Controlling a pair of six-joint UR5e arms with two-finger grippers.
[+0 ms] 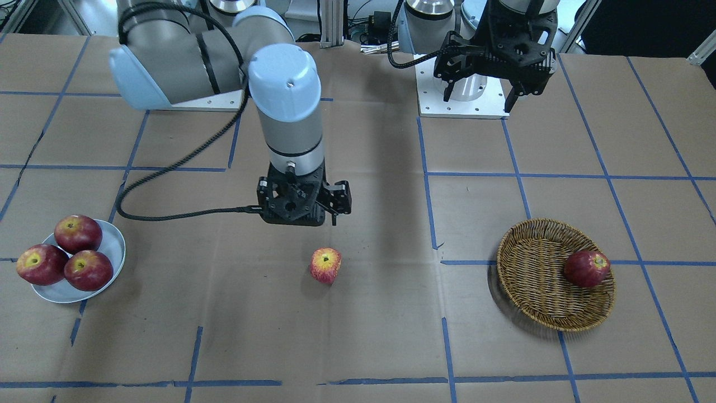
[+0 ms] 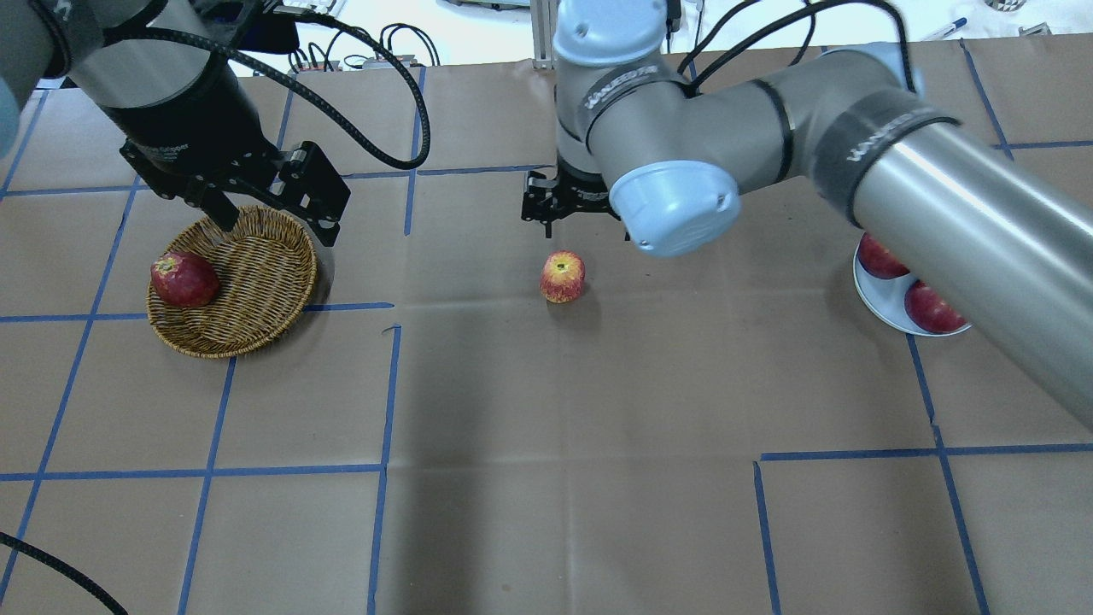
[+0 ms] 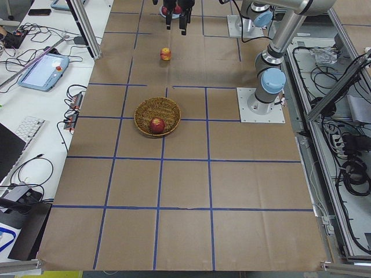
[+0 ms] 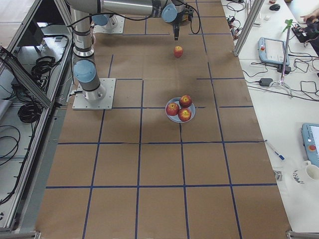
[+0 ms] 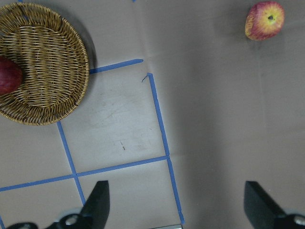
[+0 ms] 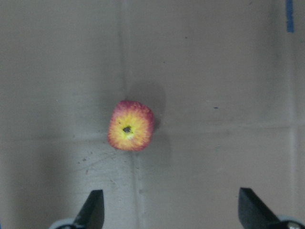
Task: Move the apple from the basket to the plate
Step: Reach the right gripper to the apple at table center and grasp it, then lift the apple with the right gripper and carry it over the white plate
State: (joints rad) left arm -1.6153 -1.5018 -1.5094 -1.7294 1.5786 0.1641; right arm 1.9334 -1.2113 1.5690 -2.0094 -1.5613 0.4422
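Observation:
The pale streaky apple (image 1: 326, 265) with a yellow stem dip stands on the brown paper at mid-table, outside the basket and the plate; it also shows in the overhead view (image 2: 562, 276) and both wrist views (image 5: 265, 20) (image 6: 130, 125). My right gripper (image 1: 302, 219) hangs open and empty above the table just on the robot's side of it, and the apple lies ahead of the fingers (image 6: 93, 210). The wicker basket (image 1: 534, 296) is on my left. My left gripper (image 2: 275, 226) is open and empty, raised near the basket's robot-side rim. The pale plate (image 1: 113, 246) is on my right.
One dark red apple (image 1: 586, 268) lies in the basket against its rim. Three dark red apples (image 1: 78, 233) fill the plate. Blue tape lines mark a grid on the paper. The right arm's elbow (image 2: 679, 205) hides part of the plate in the overhead view.

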